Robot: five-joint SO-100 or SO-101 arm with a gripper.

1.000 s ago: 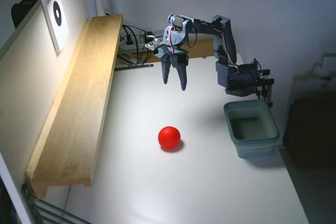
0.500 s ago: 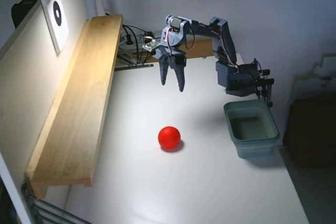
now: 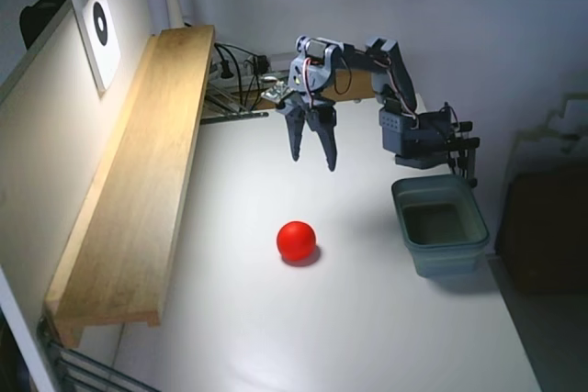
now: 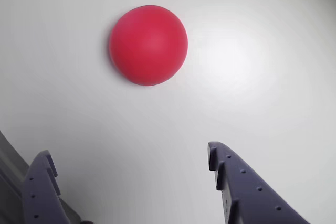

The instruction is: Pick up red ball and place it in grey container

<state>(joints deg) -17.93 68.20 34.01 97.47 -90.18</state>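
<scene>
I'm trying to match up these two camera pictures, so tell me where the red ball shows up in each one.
Fixed view: the red ball lies on the white table, a little left of centre, below the raised gripper and left of the grey container.
Wrist view: the red ball sits upper centre-left, above and between the open fingers.
Shared landmark: the gripper, open in both views.

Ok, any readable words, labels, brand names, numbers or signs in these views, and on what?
No readable text in either view.
White card on the left wall: only a black ring mark, no letters.
Smooth red ball, grey-green plastic tub and dark two-finger gripper: no markings visible.
</scene>
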